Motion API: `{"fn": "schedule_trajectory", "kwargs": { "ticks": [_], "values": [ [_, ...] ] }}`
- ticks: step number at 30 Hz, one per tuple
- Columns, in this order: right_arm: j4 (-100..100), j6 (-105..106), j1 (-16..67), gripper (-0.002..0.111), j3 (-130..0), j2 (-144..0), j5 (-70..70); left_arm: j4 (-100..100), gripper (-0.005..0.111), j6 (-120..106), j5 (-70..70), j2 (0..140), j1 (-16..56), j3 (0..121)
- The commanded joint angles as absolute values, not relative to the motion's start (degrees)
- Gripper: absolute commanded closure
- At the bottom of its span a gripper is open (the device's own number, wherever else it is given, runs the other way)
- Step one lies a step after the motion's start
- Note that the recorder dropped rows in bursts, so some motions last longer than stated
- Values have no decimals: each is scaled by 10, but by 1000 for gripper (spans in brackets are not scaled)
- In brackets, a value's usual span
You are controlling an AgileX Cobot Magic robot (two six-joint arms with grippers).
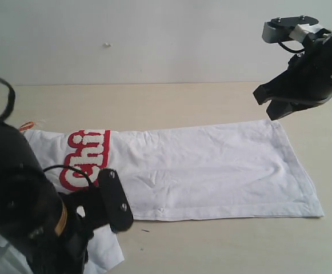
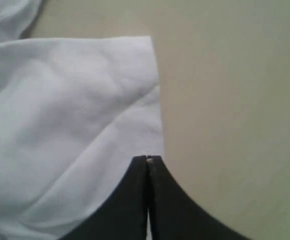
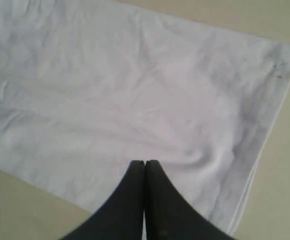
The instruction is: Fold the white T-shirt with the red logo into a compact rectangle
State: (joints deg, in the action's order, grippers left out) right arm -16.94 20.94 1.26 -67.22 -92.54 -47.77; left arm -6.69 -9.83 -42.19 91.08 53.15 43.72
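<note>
L hand (image 2: pixel 147 161) & R hand (image 3: pixel 145 164) closed. Red logo (image 1: pixel 86 157) on white T-shirt (image 1: pixel 211 171) only in ext. view.

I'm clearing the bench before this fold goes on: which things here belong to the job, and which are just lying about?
Belong to the job: the white T-shirt; its red logo; the left hand and the right hand, both shut.
Just lying about: a small dark speck on the table near the shirt's edge.
</note>
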Motion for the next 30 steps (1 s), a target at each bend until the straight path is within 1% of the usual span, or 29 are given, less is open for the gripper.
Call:
{"fn": "schedule_trajectory", "kwargs": {
  "ticks": [1,2,3,4,6,8,13,23,25,30],
  "values": [
    [-169,207,14,108,-654,-905,-477,-159,107,63,-402,906,610,399],
    [-169,207,14,108,-654,-904,-477,-163,106,83,-404,907,621,394],
    [-177,207,14,108,-654,-903,-477,-163,98,95,-408,907,636,382],
    [-180,207,14,108,-654,-902,-476,-162,93,95,-408,907,640,378],
    [-184,208,14,108,-654,-902,-467,-158,64,95,-391,907,639,367],
    [-187,208,14,108,-654,-902,-461,-158,54,97,-379,907,639,366],
    [-195,213,14,108,-654,-902,-455,-245,54,187,-364,909,639,363],
    [-200,213,14,108,-654,-902,-452,-239,55,182,-343,958,639,360],
    [-200,213,14,108,-654,-902,-452,-240,60,182,-352,963,639,360],
    [-200,213,14,108,-654,-902,-452,-257,86,182,-353,986,639,360]
  ]
}}
